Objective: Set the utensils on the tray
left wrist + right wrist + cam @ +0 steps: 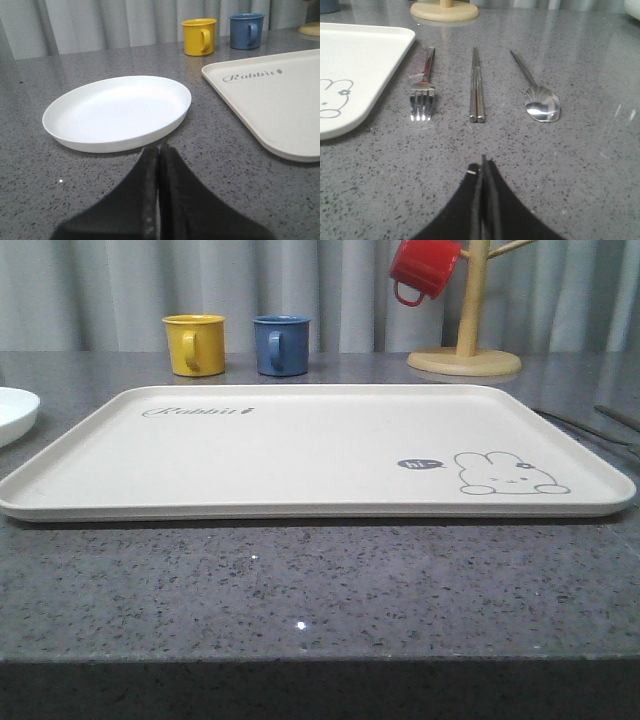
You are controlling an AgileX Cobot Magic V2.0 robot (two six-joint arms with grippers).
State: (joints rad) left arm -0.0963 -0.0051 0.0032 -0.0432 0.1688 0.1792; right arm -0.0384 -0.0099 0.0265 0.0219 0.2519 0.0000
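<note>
The tray [300, 455] lies bare near the counter's [300, 590] front edge. Off its right edge, on the counter, the fork [423, 87], chopsticks [477, 87] and spoon [537, 90] lie side by side, apart. Left fingers [159, 165] are pressed together before the plate [117, 112]; right fingers [483, 172] likewise, near the chopsticks, holding nothing.

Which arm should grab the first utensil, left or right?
Right, probably. The right claw, shut, faces the fork, chopsticks and spoon beside the tray. The left claw, shut, faces the white plate.
</note>
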